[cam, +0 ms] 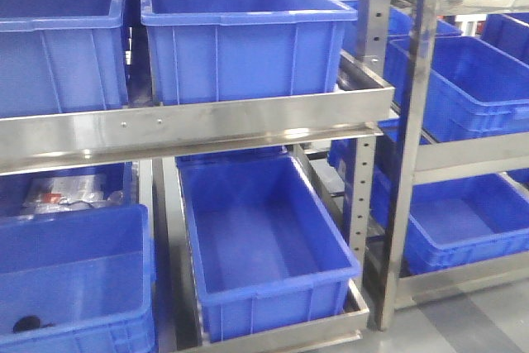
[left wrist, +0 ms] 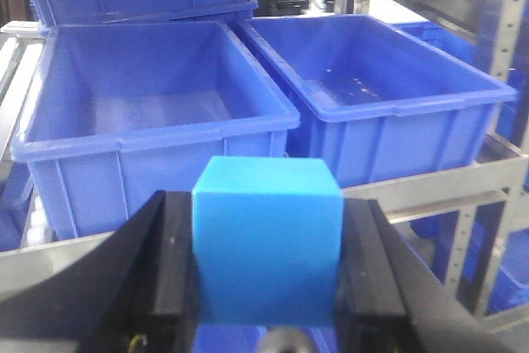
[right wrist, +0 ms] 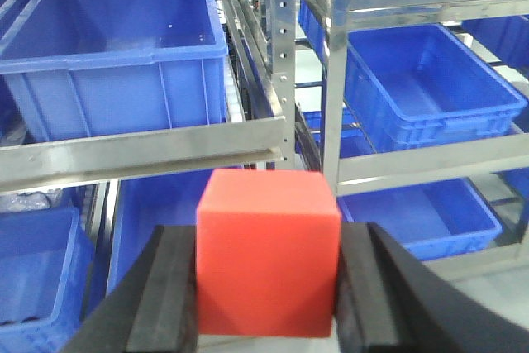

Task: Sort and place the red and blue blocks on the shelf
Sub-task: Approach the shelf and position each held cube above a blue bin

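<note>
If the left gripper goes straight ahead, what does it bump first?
Probably the left-hand blue bin, near its front right corner, just above the shelf's steel rail. Depth is hard to judge, so the left gripper with its blue block might touch the rail first.

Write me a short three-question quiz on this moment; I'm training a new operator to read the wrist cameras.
1. Multiple choice: what does the left gripper hold? A) a red block B) the blue block C) nothing
2. True or false: the right gripper is open, and the red block lies in a bin.
3. Short answer: has either block been set on the shelf yet?

Key
1. B.
2. False: it is shut on the red block.
3. No; each block sits clamped between gripper fingers.
</note>
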